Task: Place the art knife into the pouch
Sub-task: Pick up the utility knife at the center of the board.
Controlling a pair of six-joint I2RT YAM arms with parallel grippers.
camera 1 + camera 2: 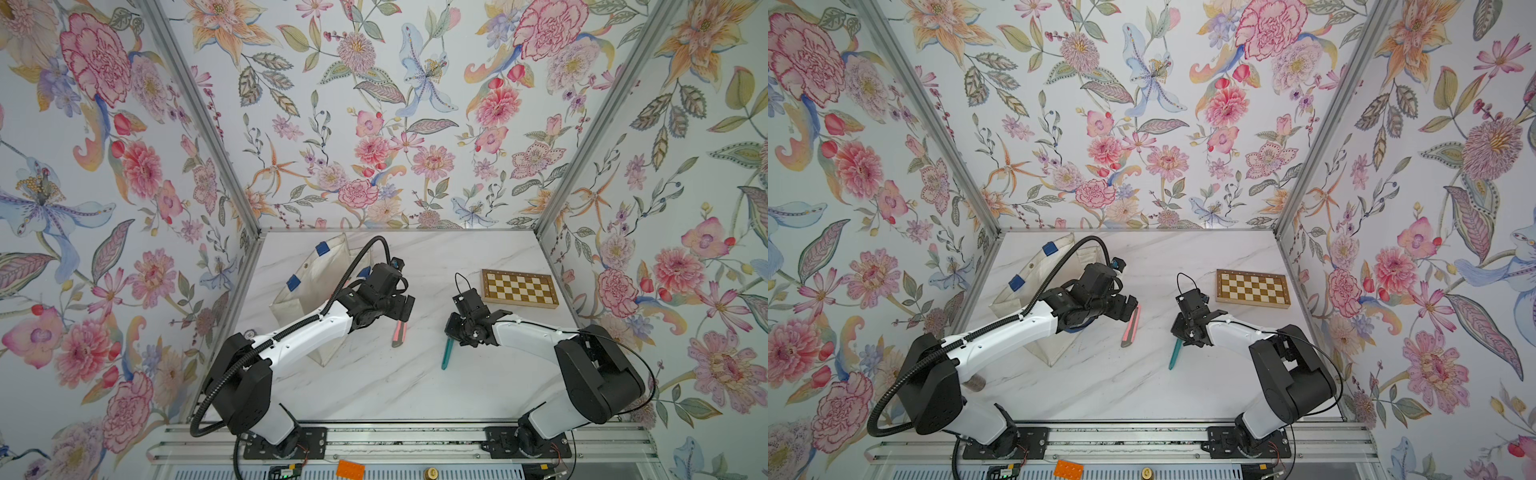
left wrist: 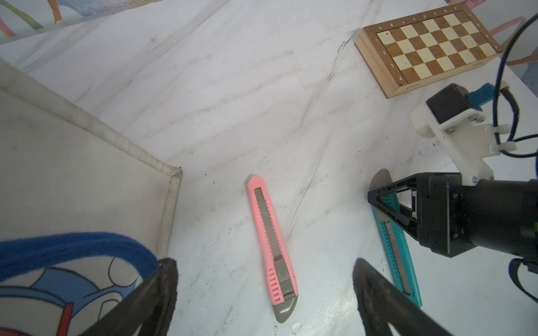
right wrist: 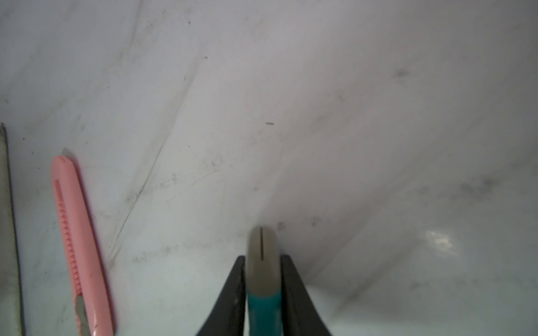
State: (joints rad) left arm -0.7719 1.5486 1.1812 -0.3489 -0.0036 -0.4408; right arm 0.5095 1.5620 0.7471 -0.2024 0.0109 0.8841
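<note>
At four o'clock on the table (image 1: 374, 390), the right gripper's (image 3: 263, 261) jaws clamped the teal art knife (image 1: 447, 353).
Grasp step: next probably needed a lift toward the pouch (image 1: 303, 286) at ten o'clock, where the left gripper (image 2: 265, 261) hovered, jaws apart.

Pouch (image 1: 320, 270) sits far left on the table (image 1: 395, 386); chessboard (image 1: 519, 289) far right; left knife (image 1: 399, 333) and right knife (image 1: 447, 355) between them, nearer.

counter (image 1: 395, 382): marble-look, smooth, glossy, scuffed grey. pouch (image 2: 72, 174): matt woven cloth, grubby hems; its blue handle (image 2: 72, 247) fuzzy. pink knife (image 2: 272, 247) and teal knife (image 2: 404, 256): matt moulded plastic, ribbed edges, grey end caps, dull metal blades in the slots. chessboard (image 2: 428, 49): wood, satin, speckled.
</note>
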